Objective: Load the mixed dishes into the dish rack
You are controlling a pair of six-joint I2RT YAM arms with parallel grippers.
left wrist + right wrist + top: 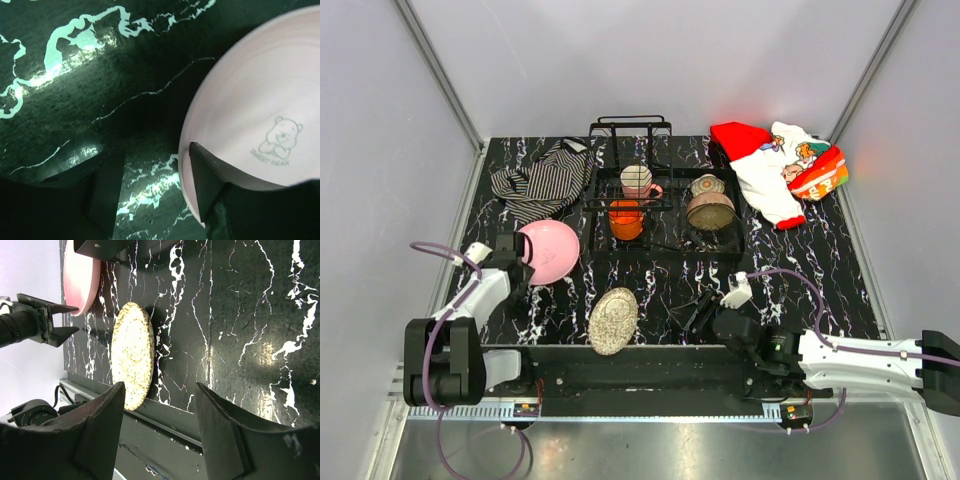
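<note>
We've got open tabletop (670, 285) right in front of the dish rack (660, 243). The tan-gold plate (613, 320) sits further out, the pink plate (550, 250) at the rack's front-left. Inside the rack, the mug (638, 181), orange cup (626, 219), bowl (710, 210) and floral cup (706, 185) eat up room. The striped cloth (540, 180) hugs its left, the red-white cloth (780, 170) its right.

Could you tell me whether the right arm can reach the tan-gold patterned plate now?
Probably yes: the right gripper stands open near the patterned plate, only bare tabletop between them.
</note>
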